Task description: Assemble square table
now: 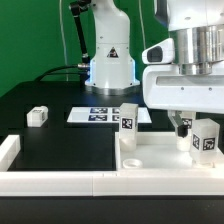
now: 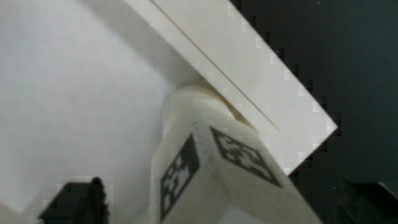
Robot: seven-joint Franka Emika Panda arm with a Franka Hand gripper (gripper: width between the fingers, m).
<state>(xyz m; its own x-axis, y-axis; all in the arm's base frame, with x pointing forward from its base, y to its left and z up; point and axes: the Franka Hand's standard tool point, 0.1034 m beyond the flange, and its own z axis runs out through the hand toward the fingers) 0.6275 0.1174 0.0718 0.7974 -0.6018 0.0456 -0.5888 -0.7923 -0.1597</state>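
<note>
The gripper (image 1: 186, 128) hung spread wide above the slab (image 1: 150, 156) at the tabletop's near corner, exterior view's right, with its fingers (image 2: 71, 200) either side of an upright leg (image 2: 210, 165). A second leg (image 1: 129, 118) stood at the slab's far edge, and a third leg (image 1: 37, 116) stood at the tabletop's far left corner.

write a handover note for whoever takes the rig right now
Pincer: low over the square tabletop, close beside an upright leg; open.
Second leg: upright at the tabletop's corner on the exterior view's left.
Fourth leg: loose on the black table.
Done: three legs stand on the tabletop; how firmly is unclear.
Left: the fourth leg.
</note>
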